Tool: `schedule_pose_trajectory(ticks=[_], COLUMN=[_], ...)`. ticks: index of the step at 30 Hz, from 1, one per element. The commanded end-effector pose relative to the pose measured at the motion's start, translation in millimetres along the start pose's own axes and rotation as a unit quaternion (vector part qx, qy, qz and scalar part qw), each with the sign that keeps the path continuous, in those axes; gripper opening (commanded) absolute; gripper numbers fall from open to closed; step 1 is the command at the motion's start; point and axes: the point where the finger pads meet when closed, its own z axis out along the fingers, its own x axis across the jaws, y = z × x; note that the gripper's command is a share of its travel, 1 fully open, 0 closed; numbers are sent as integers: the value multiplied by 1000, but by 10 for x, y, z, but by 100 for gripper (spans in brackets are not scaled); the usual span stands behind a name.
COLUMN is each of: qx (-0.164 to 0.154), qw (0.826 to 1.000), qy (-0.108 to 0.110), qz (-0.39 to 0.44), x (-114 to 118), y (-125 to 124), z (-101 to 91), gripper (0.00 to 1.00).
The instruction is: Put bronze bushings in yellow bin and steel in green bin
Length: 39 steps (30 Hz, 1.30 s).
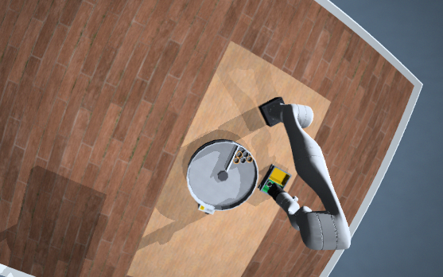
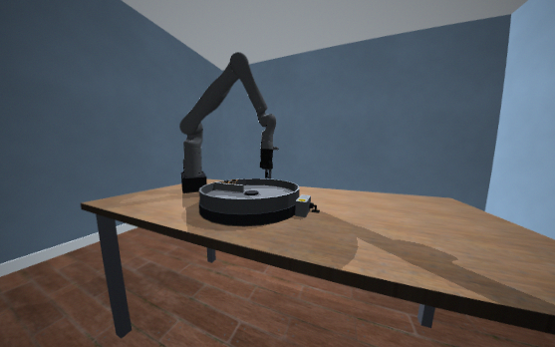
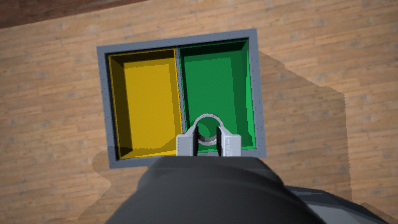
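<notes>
My gripper (image 1: 273, 187) (image 2: 268, 174) (image 3: 207, 137) is partly open above the green bin (image 1: 265, 189) (image 3: 212, 82). A steel bushing (image 3: 208, 116) shows beyond the fingertips, low in the green bin near its front wall. The fingertips overlap its sides in the wrist view but do not hold it. The yellow bin (image 1: 280, 175) (image 3: 150, 95) beside it shows no bushing. On the turntable (image 1: 207, 185) (image 2: 248, 204), several bronze and steel bushings are bunched in the corner between the straight divider (image 1: 231, 158) and the rim. The bins are hidden in the exterior view.
The grey bin frame (image 3: 102, 105) stands close beside the turntable's raised rim. A small box (image 1: 206, 208) (image 2: 303, 205) is fixed to the turntable's outside. The arm's black base (image 1: 271, 111) (image 2: 193, 182) stands on the table beyond the bushings. A hub (image 1: 223, 175) rises at the turntable's centre.
</notes>
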Motion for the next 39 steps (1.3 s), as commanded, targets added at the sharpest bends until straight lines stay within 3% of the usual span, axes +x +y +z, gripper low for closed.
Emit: schedule_pose_trajectory(ticks=[1,3,5,7,10,39], qx=[10,10,10,10,10,9], qw=[1000,1000,1000,1000,1000,1000], qy=[16,16,16,16,16,15], qz=[5,5,5,5,5,4], x=[123,123,116,116,106,101], y=[-27,-27,-23,-23,-17,-19], z=[-300,-300,-512,-512,-829,-820], gripper=[47,47,47,47,47,47])
